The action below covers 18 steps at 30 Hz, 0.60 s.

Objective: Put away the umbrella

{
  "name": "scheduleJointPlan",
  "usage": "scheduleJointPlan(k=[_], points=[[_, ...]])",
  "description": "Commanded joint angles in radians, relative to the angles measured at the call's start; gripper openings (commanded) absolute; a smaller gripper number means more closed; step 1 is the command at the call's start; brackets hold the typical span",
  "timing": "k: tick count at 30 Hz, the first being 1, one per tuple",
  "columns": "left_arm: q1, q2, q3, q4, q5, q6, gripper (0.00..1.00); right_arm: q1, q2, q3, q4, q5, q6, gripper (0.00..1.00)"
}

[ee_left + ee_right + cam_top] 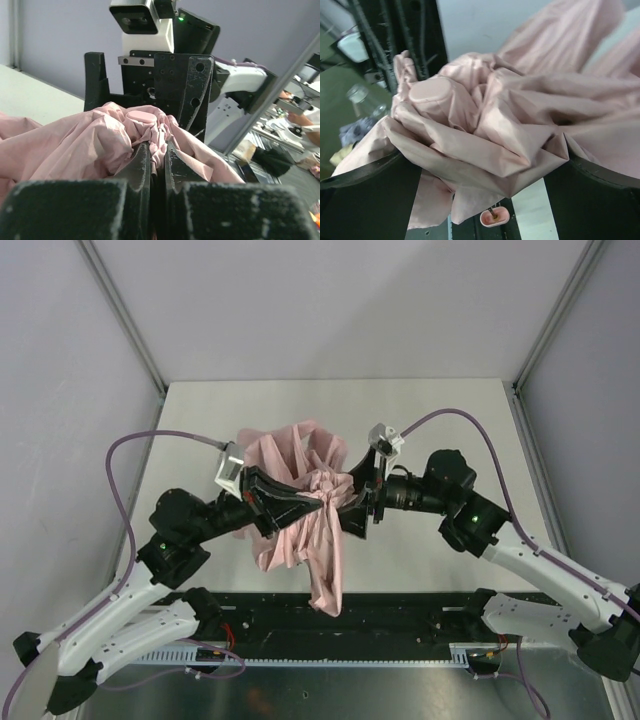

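The umbrella [296, 458] is a crumpled pale pink fabric bundle held above the table between both arms, with one fold hanging down toward the near edge. My left gripper [314, 502] is shut on a pinch of fabric near the umbrella's round pink top cap [141, 116]; the pinch shows in the left wrist view [157, 148]. My right gripper [353, 502] faces it with its jaws wide apart around the same bundle [482, 170]. The small pink handle [494, 217] hangs below the fabric. The shaft and ribs are hidden.
The pale table [440, 420] lies under the arms, with grey walls behind and at both sides. A black rail [400, 615] runs along the near edge, under the hanging fabric. Purple cables loop from each wrist.
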Motion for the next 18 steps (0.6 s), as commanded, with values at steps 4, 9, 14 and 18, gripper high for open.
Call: scheduleJointPlan(k=[4, 9, 14, 18], points=[[-0.009, 0.014, 0.025, 0.168, 0.191, -0.026, 0.00, 0.035, -0.029, 0.031, 0.095, -0.262, -0.051, 0.99], [-0.016, 0.033, 0.016, 0.225, 0.253, -0.046, 0.00, 0.051, -0.007, 0.029, 0.215, -0.259, -0.009, 0.99], [-0.044, 0.056, 0.017, 0.280, 0.242, -0.059, 0.00, 0.119, 0.062, 0.023, 0.388, -0.210, 0.031, 0.99], [-0.069, 0.075, 0.016, 0.297, 0.206, -0.058, 0.00, 0.190, 0.111, 0.021, 0.520, -0.161, 0.040, 0.99]])
